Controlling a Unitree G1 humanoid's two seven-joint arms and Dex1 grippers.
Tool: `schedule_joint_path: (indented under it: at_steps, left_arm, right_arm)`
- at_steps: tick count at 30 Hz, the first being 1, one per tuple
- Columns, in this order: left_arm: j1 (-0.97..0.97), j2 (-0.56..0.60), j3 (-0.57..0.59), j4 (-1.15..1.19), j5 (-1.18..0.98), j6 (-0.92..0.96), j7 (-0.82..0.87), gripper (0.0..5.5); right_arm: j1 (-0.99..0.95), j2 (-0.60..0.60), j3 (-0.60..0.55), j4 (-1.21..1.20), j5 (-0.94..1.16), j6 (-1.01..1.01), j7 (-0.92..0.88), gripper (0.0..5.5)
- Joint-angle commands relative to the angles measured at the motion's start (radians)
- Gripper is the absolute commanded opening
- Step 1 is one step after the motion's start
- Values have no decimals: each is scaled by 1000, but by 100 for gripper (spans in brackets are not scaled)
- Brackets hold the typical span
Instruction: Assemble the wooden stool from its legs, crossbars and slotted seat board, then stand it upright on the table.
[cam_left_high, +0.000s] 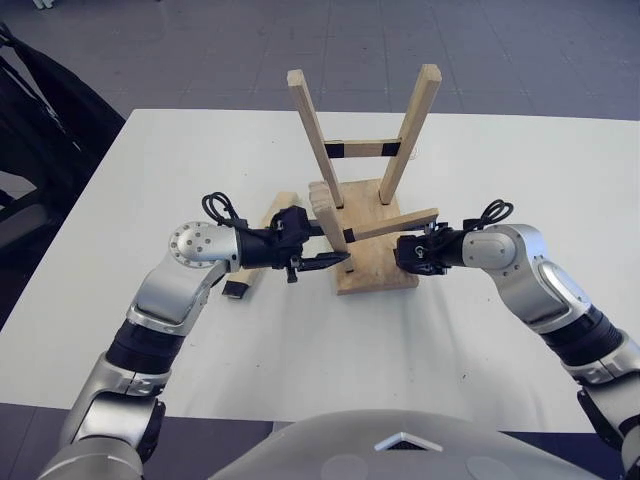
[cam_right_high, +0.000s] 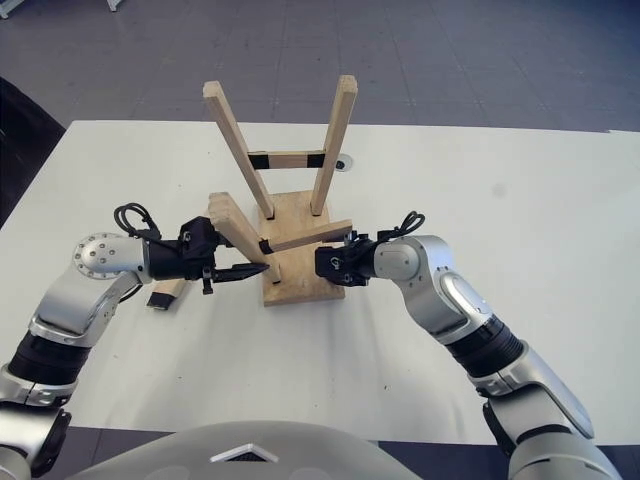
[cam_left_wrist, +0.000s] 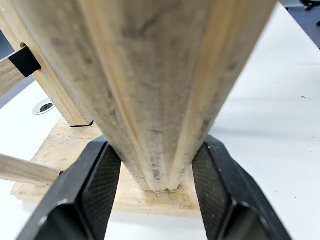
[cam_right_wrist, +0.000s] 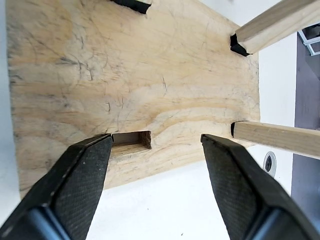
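White table (cam_left_high: 500, 340) bears the seat board (cam_left_high: 375, 272) slots-up for fitting. Left gripper (cam_left_high: 340, 259) clamps a tilted leg (cam_left_wrist: 150, 100); right gripper (cam_right_wrist: 156, 142) gapes wide.

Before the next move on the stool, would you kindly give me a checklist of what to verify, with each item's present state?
1. Left gripper clamps the third leg: ok.
2. Third leg upright on the seat board: not ok, it leans.
3. Two far legs with their crossbar stand in the board: ok.
4. Right gripper open: ok.
5. Near right slot empty for the last leg: ok.
6. Last leg in hand: not ok; a loose wooden piece lies on the table by the left arm.
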Motion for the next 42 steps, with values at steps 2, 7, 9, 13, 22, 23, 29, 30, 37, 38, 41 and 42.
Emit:
schedule_joint_path:
  at_steps: [2,7,9,13,22,23,29,30,37,38,41,42]
  left_arm:
    - [120,36,-137,20,198,97,95,205]
    - [124,67,-183,0,251,97,140,205]
    - [113,71,-189,5,256,87,143,205]
    - [108,85,-176,22,245,78,145,205]
    - [24,143,-173,117,267,-19,88,206]
    - [21,139,-171,115,258,-24,83,206]
    - [7,137,-140,104,202,-30,56,206]
    - [3,137,-136,103,195,-26,52,206]
    - [-20,92,-110,133,193,-63,85,243]
    - [-25,81,-104,136,187,-71,91,264]
    - [-35,43,-73,139,184,-77,93,304]
    - [-36,34,-65,140,184,-84,89,324]
  right_arm:
    - [64,-2,-11,-10,10,39,7,325]
    - [217,-13,-85,-12,55,4,-70,325]
    - [326,68,-207,-30,183,-28,-146,325]
    - [371,218,-438,-32,445,-13,-227,325]
    - [285,172,-510,275,406,-89,-324,325]
    - [276,177,-486,305,389,-98,-325,325]
    - [226,240,-403,402,360,-120,-320,325]
    - [221,248,-394,405,361,-123,-319,325]
    - [215,272,-353,356,380,-94,-301,325]
    - [215,273,-348,349,383,-88,-297,325]
    - [217,272,-339,331,387,-76,-290,325]
    - [217,272,-337,329,388,-73,-291,325]
